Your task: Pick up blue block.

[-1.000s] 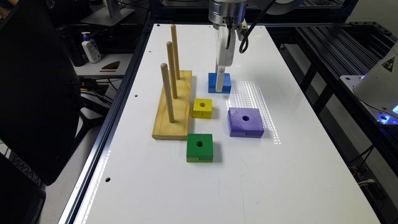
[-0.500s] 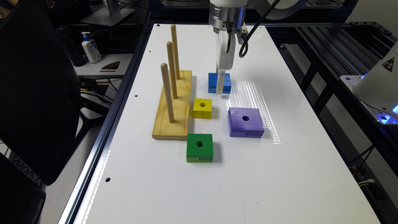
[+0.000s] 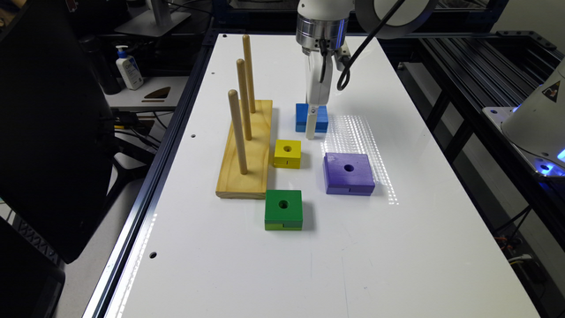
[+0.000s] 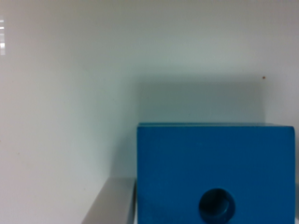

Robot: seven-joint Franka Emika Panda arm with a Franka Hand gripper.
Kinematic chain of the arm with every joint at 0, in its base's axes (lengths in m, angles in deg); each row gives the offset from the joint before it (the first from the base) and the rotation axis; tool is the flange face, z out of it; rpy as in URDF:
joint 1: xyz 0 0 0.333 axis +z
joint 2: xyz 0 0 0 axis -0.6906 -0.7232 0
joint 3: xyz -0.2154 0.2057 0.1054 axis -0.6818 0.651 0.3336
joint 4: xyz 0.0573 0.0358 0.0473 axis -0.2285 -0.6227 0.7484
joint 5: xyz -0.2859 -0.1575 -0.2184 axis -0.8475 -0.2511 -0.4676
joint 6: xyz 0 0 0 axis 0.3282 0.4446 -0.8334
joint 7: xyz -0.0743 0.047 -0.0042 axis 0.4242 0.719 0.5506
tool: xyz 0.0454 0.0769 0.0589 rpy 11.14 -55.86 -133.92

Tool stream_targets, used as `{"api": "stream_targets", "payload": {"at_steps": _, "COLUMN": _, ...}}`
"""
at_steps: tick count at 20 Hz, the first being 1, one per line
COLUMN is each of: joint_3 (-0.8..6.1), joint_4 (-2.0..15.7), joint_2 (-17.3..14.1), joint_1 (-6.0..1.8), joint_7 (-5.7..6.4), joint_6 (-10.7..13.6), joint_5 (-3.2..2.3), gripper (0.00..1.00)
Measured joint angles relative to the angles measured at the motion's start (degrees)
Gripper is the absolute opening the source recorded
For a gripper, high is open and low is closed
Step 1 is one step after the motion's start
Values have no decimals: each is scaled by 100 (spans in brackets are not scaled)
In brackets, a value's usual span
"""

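- The pincer (image 3: 311,128) hangs straight down over the white table (image 3: 397,247), low at the blue block (image 3: 302,115).
- The blue block lies flat on the table, right under the pincer. Its round hole faces up. It is square, so no side is the long one.
- In the wrist view, one grey finger (image 4: 110,203) sits just beside an edge of the blue block (image 4: 187,163). The pincer is wide open, and it does not squeeze the block.
- The yellow block (image 3: 287,153), the purple block (image 3: 348,173) and the green block (image 3: 283,209) lie apart from the pincer.
- The wooden peg stand (image 3: 247,150) is off to the side.
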Motion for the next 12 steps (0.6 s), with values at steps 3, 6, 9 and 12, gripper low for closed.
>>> {"api": "stream_targets", "payload": {"at_steps": 3, "joint_3": 1, "joint_4": 32, "joint_2": -21, "joint_1": 1, "joint_7": 0, "joint_6": 0, "joint_5": 0, "gripper": 100}}
{"api": "stream_targets", "payload": {"at_steps": 6, "joint_3": 1, "joint_4": 41, "joint_2": -36, "joint_1": 1, "joint_7": 0, "joint_6": 0, "joint_5": 0, "gripper": 100}}
{"api": "stream_targets", "payload": {"at_steps": 9, "joint_3": 1, "joint_4": 43, "joint_2": -41, "joint_1": 1, "joint_7": 0, "joint_6": 0, "joint_5": 0, "gripper": 100}}
{"api": "stream_targets", "payload": {"at_steps": 12, "joint_3": 1, "joint_4": 43, "joint_2": -41, "joint_1": 1, "joint_7": 0, "joint_6": 0, "joint_5": 0, "gripper": 100}}
